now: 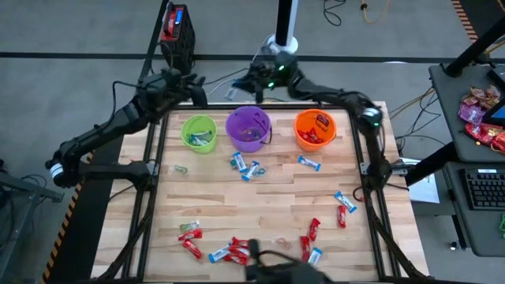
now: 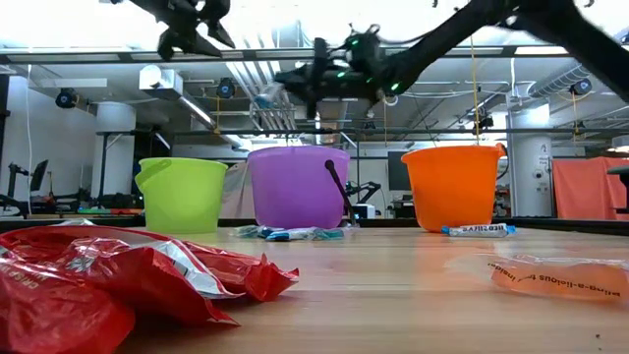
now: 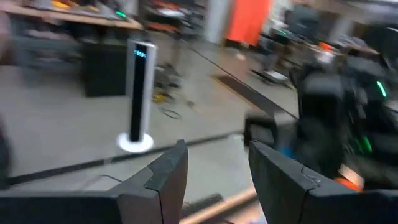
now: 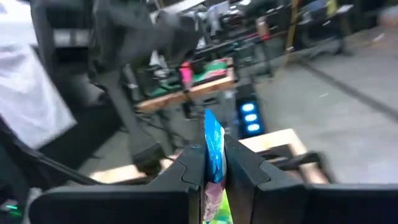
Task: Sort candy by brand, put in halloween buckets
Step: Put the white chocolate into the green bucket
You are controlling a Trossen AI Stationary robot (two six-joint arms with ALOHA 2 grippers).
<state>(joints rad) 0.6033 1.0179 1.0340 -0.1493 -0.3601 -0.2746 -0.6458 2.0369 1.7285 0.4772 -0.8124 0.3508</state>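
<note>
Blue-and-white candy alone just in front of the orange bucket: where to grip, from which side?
Judging by the high view, the blue-and-white candy lies flat and clear of the orange bucket. Probably come straight down and pinch across its narrow middle, fingers astride the long sides; its crimped ends look thin and floppy.

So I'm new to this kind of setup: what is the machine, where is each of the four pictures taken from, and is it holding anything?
Two dark robot arms work over a wooden table. One picture looks straight down, one looks level across the tabletop, and two come from cameras on the wrists. On the table stand a green bucket, a purple bucket and an orange bucket, with red and blue wrapped candies scattered around. The right pincer, above the purple bucket, is shut on a blue-wrapped candy. The left pincer is open and empty, up near the green bucket.
</note>
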